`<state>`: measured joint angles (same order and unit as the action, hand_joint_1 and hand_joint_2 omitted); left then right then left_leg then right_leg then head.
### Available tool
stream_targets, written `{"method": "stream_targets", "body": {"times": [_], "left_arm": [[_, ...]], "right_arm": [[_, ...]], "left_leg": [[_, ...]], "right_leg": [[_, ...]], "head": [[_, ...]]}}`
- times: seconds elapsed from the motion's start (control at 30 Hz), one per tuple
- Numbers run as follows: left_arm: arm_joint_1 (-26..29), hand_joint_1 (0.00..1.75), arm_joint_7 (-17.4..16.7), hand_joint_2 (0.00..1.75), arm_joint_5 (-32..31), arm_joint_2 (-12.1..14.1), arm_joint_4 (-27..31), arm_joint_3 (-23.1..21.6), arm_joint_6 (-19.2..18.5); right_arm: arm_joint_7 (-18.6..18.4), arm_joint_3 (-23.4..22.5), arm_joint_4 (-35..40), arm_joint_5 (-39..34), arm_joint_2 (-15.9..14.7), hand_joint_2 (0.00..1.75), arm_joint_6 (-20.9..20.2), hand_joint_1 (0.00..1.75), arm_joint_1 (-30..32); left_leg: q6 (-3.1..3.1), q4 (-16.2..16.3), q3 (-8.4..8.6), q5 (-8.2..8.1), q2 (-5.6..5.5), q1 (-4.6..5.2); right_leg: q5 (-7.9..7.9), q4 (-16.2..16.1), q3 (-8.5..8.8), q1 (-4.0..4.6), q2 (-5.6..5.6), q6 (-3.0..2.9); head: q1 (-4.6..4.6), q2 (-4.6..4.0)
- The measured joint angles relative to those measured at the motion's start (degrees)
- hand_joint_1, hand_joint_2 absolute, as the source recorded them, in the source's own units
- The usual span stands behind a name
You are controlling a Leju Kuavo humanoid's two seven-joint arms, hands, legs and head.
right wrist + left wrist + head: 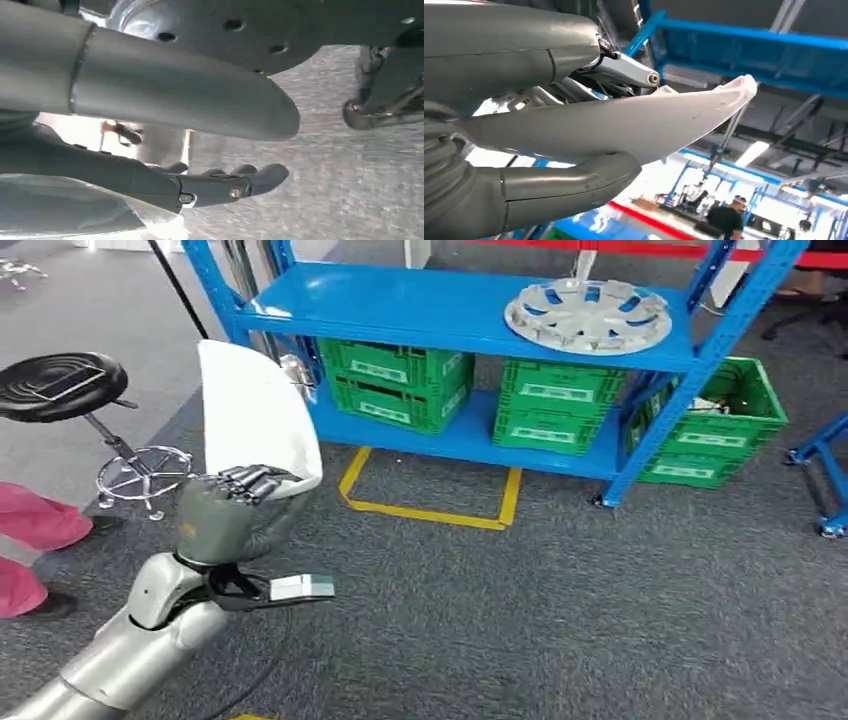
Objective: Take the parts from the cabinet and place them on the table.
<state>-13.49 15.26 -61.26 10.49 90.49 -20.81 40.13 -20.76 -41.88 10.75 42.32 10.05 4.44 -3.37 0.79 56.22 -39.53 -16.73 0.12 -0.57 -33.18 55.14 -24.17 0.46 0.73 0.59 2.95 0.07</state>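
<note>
My left hand [225, 505] is raised in front of me and grips a white curved panel [255, 410] by its lower edge; the panel stands upright above the fingers. In the left wrist view the same panel [624, 125] lies between the thick grey thumb [569, 185] and the darker fingers. A silver hubcap [588, 315] lies flat on the top shelf of the blue cabinet [450, 310], to the right of the held panel. My right hand [165, 95] hangs over the grey carpet, thumb and fingers [215, 185] apart, holding nothing.
Green crates [395, 380] [555, 405] stand on the cabinet's lower shelf, and another [710, 420] sits beside its right post. A black stool [65, 385] stands at the left. A person's pink trouser legs [30, 530] are at the left edge. Yellow tape [430, 510] marks the carpet.
</note>
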Motion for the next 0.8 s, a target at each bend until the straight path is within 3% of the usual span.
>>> {"method": "stream_targets", "body": {"times": [0.03,0.07,0.1,0.17,0.2,0.23,0.27,0.3,0.33,0.37,0.4,0.43,0.5,0.53,0.57,0.6,0.63,0.67,0.7,0.73,0.77,0.8], "left_arm": [[0.07,1.75,0.02,1.75,0.00,0.07,-0.07,0.00,-0.02],[0.14,1.75,0.02,1.75,0.00,0.17,-0.13,0.07,-0.02],[0.14,1.75,0.09,1.75,0.00,0.13,-0.17,0.07,-0.04],[0.14,1.75,0.20,1.75,0.00,0.20,-0.28,0.17,-0.04],[0.16,1.75,0.20,1.75,0.00,0.20,-0.42,0.26,-0.04],[0.18,1.75,0.20,1.75,0.00,0.20,-0.52,0.26,-0.04],[0.21,1.75,0.20,1.75,0.00,0.20,-0.61,0.26,-0.04],[0.20,1.75,0.20,1.75,0.00,0.20,-0.61,0.26,-0.04],[0.20,1.75,0.20,1.75,0.00,0.20,-0.61,0.28,-0.04],[0.18,1.75,0.20,1.75,0.00,0.20,-0.61,0.33,-0.04],[0.10,1.75,0.20,1.75,0.00,0.18,-0.61,0.39,-0.02],[0.03,1.75,0.20,1.75,0.00,0.17,-0.59,0.48,-0.02],[0.06,1.75,0.20,1.75,0.00,0.17,-0.59,0.68,-0.02],[0.10,1.75,0.20,1.75,0.00,0.17,-0.61,0.70,-0.02],[-0.02,1.75,0.20,1.75,0.00,0.11,-0.63,0.68,-0.02],[-0.05,1.75,0.22,1.75,0.00,0.00,-0.63,0.68,-0.04],[-0.01,1.75,0.33,1.75,0.04,0.00,-0.66,0.72,-0.04],[-0.01,1.75,0.39,1.75,0.22,0.00,-0.66,0.72,-0.04],[0.00,1.75,0.50,1.75,0.50,-0.02,-0.66,0.70,-0.04],[0.05,1.75,0.55,1.75,0.63,-0.04,-0.72,0.70,-0.04],[0.12,1.75,0.61,1.75,0.68,-0.02,-0.90,0.66,-0.04],[0.15,1.75,0.68,1.75,0.70,-0.02,-1.07,0.63,-0.02]], "right_arm": [[0.00,0.00,-0.02,0.00,0.15,0.00,0.00,0.00,0.08],[0.00,0.00,-0.02,0.09,0.22,0.00,0.00,0.00,0.04],[0.00,0.00,-0.02,0.15,0.26,0.00,0.02,0.00,0.05],[0.09,0.00,-0.02,0.24,0.26,0.00,0.09,0.00,0.09],[0.20,0.00,-0.02,0.24,0.28,0.00,0.09,0.00,0.09],[0.22,0.00,-0.02,0.24,0.31,0.00,0.11,0.00,0.08],[0.22,0.00,-0.02,0.24,0.31,0.00,0.11,0.00,0.09],[0.22,0.00,-0.02,0.24,0.31,0.00,0.13,0.00,0.09],[0.22,0.00,-0.02,0.26,0.31,0.00,0.15,0.00,0.08],[0.22,0.00,-0.02,0.26,0.37,0.00,0.15,0.00,0.06],[0.22,0.00,-0.02,0.26,0.50,0.00,0.15,0.00,0.07],[0.26,0.00,-0.02,0.26,0.57,0.00,0.15,0.00,0.05],[0.28,0.00,-0.02,0.26,0.61,0.00,0.15,0.00,0.10],[0.26,0.00,-0.02,0.26,0.61,0.00,0.13,0.00,0.23],[0.28,0.00,-0.02,0.26,0.61,0.00,0.17,0.00,0.25],[0.20,0.00,-0.02,0.26,0.61,0.00,0.17,0.00,0.25],[0.24,0.00,-0.02,0.28,0.63,0.00,0.17,0.00,0.28],[0.28,0.00,-0.02,0.31,0.63,0.00,0.17,0.00,0.29],[0.33,0.00,-0.02,0.35,0.63,0.00,0.17,0.00,0.28],[0.37,0.00,-0.02,0.37,0.63,0.00,0.17,0.00,0.30],[0.39,0.00,-0.02,0.39,0.63,0.00,0.17,0.00,0.33],[0.52,0.00,-0.02,0.46,0.61,0.00,0.17,0.00,0.37]], "left_leg": [[0.42,-0.40,-0.23,0.52,-0.24,0.02],[0.70,0.59,-0.65,-2.34,-0.20,-0.17],[0.91,3.59,-1.34,-6.70,-0.19,-0.21],[1.30,12.67,-2.71,-13.74,-0.19,-0.21],[1.35,17.08,-3.08,-15.26,-0.19,-0.20],[1.27,19.65,-2.77,-14.49,-0.20,-0.16],[1.05,19.78,-1.54,-12.39,-0.20,-0.08],[0.69,17.58,0.79,-10.26,-0.20,0.05],[0.21,13.55,4.11,-9.25,-0.21,0.20],[-0.44,8.26,8.23,-9.88,-0.22,0.46],[-1.08,2.46,12.01,-12.84,-0.09,0.76],[-1.04,-0.56,13.34,-13.78,-0.07,0.78],[-1.58,-0.37,12.41,-12.71,-0.09,1.37],[-1.94,-1.00,11.74,-11.71,-0.04,1.16],[-2.11,-1.32,11.20,-10.78,0.44,0.81],[-2.73,-1.37,10.11,-9.97,0.37,0.70],[-2.88,-1.38,9.07,-9.07,0.33,0.66],[-2.89,-1.39,7.99,-8.42,0.21,0.63],[-2.70,-1.34,6.78,-7.55,0.21,0.59],[-2.49,-1.30,5.64,-6.68,0.25,0.55],[-2.26,-1.22,4.51,-5.85,0.33,0.46],[-2.00,-1.15,3.48,-5.12,0.35,0.32]], "right_leg": [[0.94,-0.25,-0.62,-0.27,-0.36,-0.73],[1.76,-0.18,-1.38,-0.35,-0.84,-1.39],[2.57,-0.17,-2.30,-0.25,-0.94,-1.99],[4.27,-0.10,-3.98,-0.05,-1.24,-2.19],[5.20,0.03,-4.87,0.09,-1.33,-2.25],[6.14,0.33,-6.26,0.21,-1.44,-2.23],[6.93,0.69,-7.72,0.34,-1.55,-2.16],[7.64,1.05,-9.17,0.51,-1.60,-2.08],[8.30,1.38,-10.25,0.61,-1.61,-2.11],[8.90,1.64,-10.97,0.67,-1.60,-2.16],[9.41,1.91,-11.52,0.99,-1.54,-1.91],[10.08,1.92,-11.89,0.85,-1.62,-1.65],[11.51,1.42,-12.22,0.34,-1.73,-0.87],[12.15,1.23,-12.53,0.56,-1.68,-0.50],[10.76,1.87,-12.93,0.32,-1.24,-0.23],[7.08,3.84,-13.97,0.29,-0.92,0.06],[2.68,7.74,-15.49,0.01,-0.84,0.48],[-0.30,12.02,-16.37,-0.19,-0.84,0.75],[-1.77,16.38,-17.12,-0.41,-0.83,1.06],[-0.74,19.72,-17.43,-0.61,-0.84,1.31],[2.20,21.25,-17.06,-0.73,-0.85,1.49],[5.26,20.60,-15.72,-0.86,-0.84,1.63]], "head": [[0.11,-0.02],[0.13,-0.02],[0.31,-0.02],[0.42,-0.02],[0.48,-0.02],[0.46,-0.02],[0.50,-0.02],[0.48,-0.02],[0.48,-0.02],[0.48,-0.02],[0.48,-0.02],[0.33,-0.02],[0.50,-0.02],[0.42,-0.02],[0.55,-0.02],[0.33,-0.02],[-0.07,-0.02],[-0.11,-0.02],[-0.20,-0.02],[-0.16,-0.02],[-0.17,-0.02],[-0.13,-0.02]]}}
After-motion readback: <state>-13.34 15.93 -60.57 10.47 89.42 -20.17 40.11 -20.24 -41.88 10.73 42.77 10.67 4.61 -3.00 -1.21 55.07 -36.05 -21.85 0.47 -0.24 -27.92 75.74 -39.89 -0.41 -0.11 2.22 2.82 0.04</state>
